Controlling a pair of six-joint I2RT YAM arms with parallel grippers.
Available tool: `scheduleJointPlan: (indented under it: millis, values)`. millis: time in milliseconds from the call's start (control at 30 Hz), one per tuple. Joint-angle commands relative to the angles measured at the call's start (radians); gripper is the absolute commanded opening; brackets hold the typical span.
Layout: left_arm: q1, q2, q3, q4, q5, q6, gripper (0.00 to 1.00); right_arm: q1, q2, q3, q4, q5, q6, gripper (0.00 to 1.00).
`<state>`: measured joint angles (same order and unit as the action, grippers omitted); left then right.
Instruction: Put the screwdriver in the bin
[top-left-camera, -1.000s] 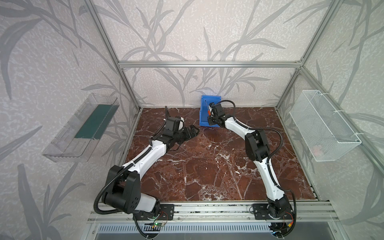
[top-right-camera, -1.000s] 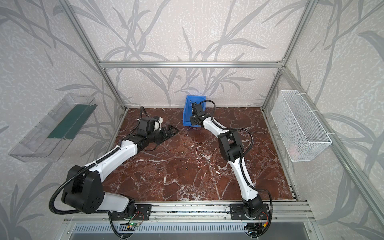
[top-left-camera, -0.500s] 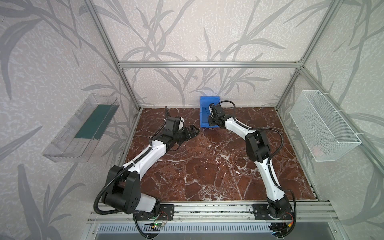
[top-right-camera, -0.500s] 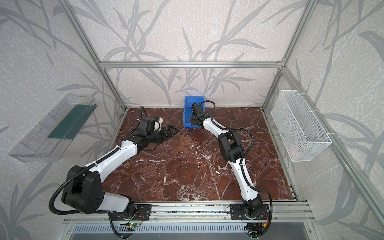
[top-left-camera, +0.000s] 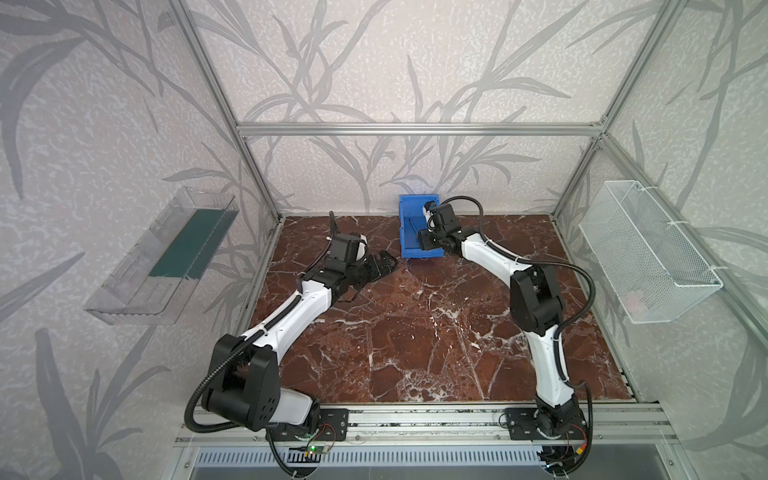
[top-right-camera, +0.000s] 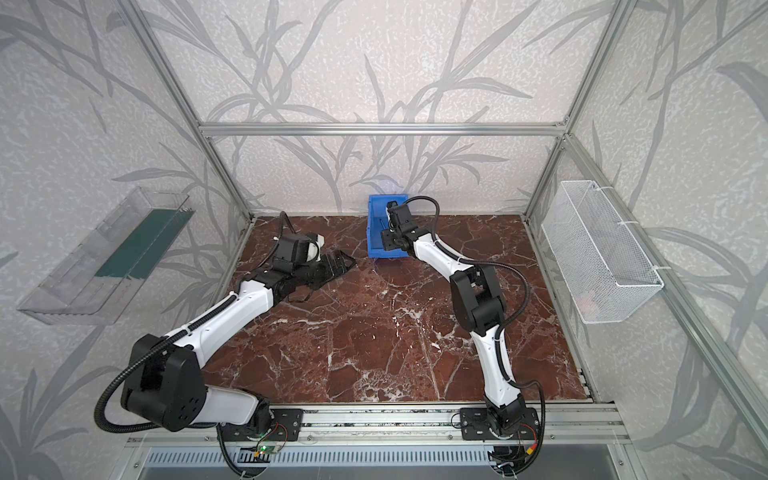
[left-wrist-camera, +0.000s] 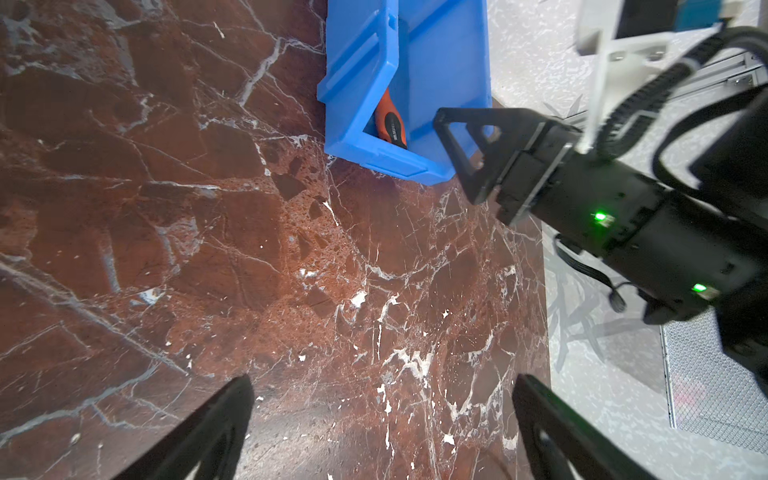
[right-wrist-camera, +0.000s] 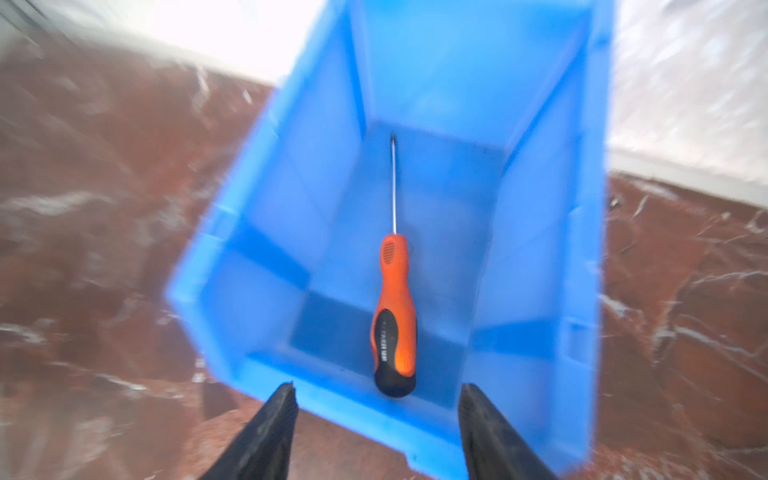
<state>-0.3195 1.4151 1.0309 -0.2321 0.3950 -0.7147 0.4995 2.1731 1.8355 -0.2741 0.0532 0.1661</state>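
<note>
item: screwdriver (right-wrist-camera: 395, 316), orange handle, black cap.
location: flat on the floor of blue bin (right-wrist-camera: 540, 249), at 12 o'clock edge of desk (top-left-camera: 415, 332); shaft toward 12, cap by the low front lip.
right fingers (right-wrist-camera: 490, 432): parted, empty, above the lip.
left fingers (left-wrist-camera: 208, 432): wide, empty, near 8 o'clock of bin.
step, judged: withdrawal.
handling: kept parted, lifted clear before retreat toward 6 o'clock, lip not nudged.

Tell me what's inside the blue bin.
Only the screwdriver, lying flat in the bin, handle toward the front lip. In both top views the right gripper covers the bin's front part; the right wrist view shows nothing else there.
</note>
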Motion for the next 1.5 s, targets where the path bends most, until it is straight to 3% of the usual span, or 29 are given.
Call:
scheduleJointPlan:
  millis: [0,133,433,700,767,867,933,1167,1467]
  values:
    - [0.006,-0.04,0.048,-0.063,-0.053,0.059,0.99,-0.001,-0.15,-0.051,0.069,-0.027,0.019,0.73]
    - [0.013,-0.068,0.052,-0.098,-0.112,0.107,0.99,-0.021,-0.298,-0.172,0.1,-0.031,0.01,0.85]
    - [0.034,-0.154,0.068,-0.187,-0.254,0.218,0.99,-0.134,-0.673,-0.528,0.186,0.005,-0.011,1.0]
    - [0.043,-0.231,0.12,-0.228,-0.422,0.319,0.99,-0.315,-0.942,-0.87,0.295,0.039,0.092,0.99]
    - [0.044,-0.241,0.105,-0.183,-0.485,0.343,0.99,-0.341,-0.985,-0.943,0.312,0.099,0.107,0.99]
    - [0.046,-0.246,0.071,-0.131,-0.595,0.346,0.99,-0.343,-1.027,-1.069,0.387,0.219,0.104,0.99]
    - [0.048,-0.252,0.037,-0.093,-0.655,0.368,0.99,-0.343,-1.051,-1.151,0.441,0.254,0.1,0.99]
    - [0.054,-0.214,-0.152,0.071,-1.024,0.536,0.99,-0.343,-1.077,-1.343,0.586,0.331,0.031,0.99]
    - [0.061,-0.072,-0.261,0.199,-1.124,0.68,0.99,-0.343,-0.986,-1.355,0.556,0.407,0.045,0.99]
